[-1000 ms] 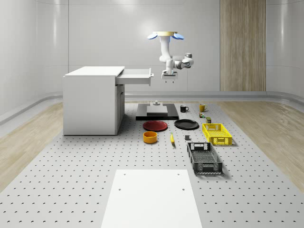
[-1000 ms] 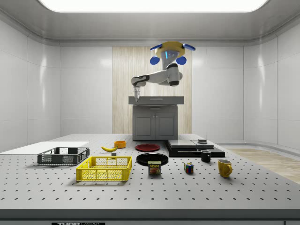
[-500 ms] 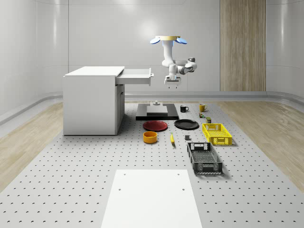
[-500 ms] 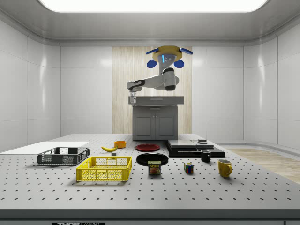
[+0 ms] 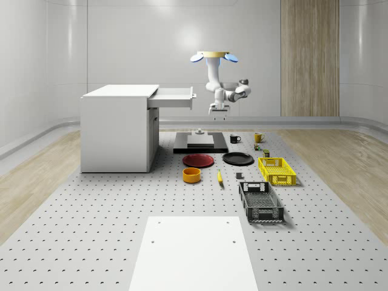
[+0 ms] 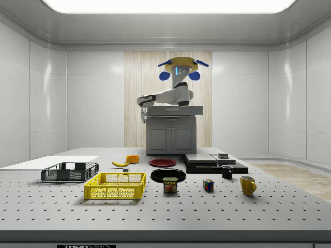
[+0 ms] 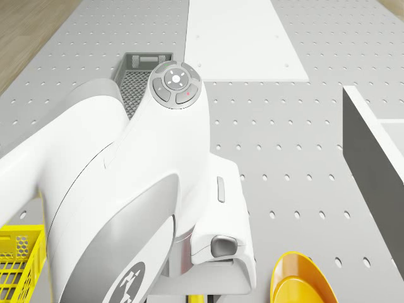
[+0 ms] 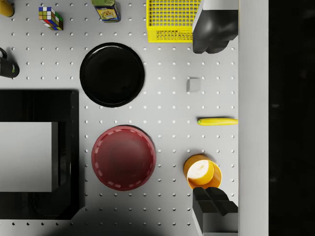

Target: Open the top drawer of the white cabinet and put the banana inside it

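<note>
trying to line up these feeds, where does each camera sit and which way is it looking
Whole-scene view: off the robot, high, facing the white cabinet; the drone hovers beside its open top drawer.
Side view: low at the table's side; drone, arm and claw before the cabinet.
Drone view: on the drone, looking down past the arm.
Wrist view: straight down between open fingers.
Whole-scene, side and wrist views share the banana.

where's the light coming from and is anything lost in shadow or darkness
Side view: a long bright ceiling panel lights the room from overhead, with soft shadows under the yellow mesh basket. Wrist view: a black band lies along one edge, and a soft shadow falls on the table beside the black platform.
</note>
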Available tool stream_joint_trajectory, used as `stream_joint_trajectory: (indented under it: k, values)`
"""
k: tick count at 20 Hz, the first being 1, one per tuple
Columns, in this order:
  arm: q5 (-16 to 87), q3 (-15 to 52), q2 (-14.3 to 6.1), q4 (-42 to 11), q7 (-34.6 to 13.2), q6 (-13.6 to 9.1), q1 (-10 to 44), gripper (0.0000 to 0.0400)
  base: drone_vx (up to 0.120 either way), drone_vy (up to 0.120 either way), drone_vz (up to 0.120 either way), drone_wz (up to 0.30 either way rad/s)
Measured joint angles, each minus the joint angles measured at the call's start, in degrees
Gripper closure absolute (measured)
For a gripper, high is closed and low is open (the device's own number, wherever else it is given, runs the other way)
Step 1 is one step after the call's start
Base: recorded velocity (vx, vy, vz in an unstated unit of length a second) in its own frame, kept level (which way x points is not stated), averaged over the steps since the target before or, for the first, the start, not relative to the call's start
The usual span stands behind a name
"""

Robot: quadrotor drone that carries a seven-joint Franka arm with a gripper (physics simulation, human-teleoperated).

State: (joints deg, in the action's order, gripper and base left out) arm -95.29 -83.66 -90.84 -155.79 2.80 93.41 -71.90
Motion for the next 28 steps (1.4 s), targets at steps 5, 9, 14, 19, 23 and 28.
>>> stream_joint_trajectory:
  k: [5,9,14,19,23,28]
  values:
    - [0.1,0.0,-0.3,0.0,0.0,0.3,0.0,0.0,0.12,0.0,-0.12,0.0]
    - [0.2,0.0,-0.6,0.0,0.1,0.5,-0.1,0.0,0.12,0.0,-0.12,0.0]
    - [0.3,0.0,-0.8,0.0,0.1,0.8,-0.1,0.0,0.12,0.0,-0.12,0.0]
    - [0.4,0.0,-1.1,0.0,0.1,0.9,-0.1,0.0,0.12,0.0,-0.12,0.0]
    - [0.5,0.0,-1.2,0.0,0.1,1.1,-0.1,0.0,0.12,0.0,-0.12,0.0]
    - [0.5,0.0,-1.3,0.0,0.1,1.2,-0.2,0.0,0.12,0.0,-0.12,0.0]
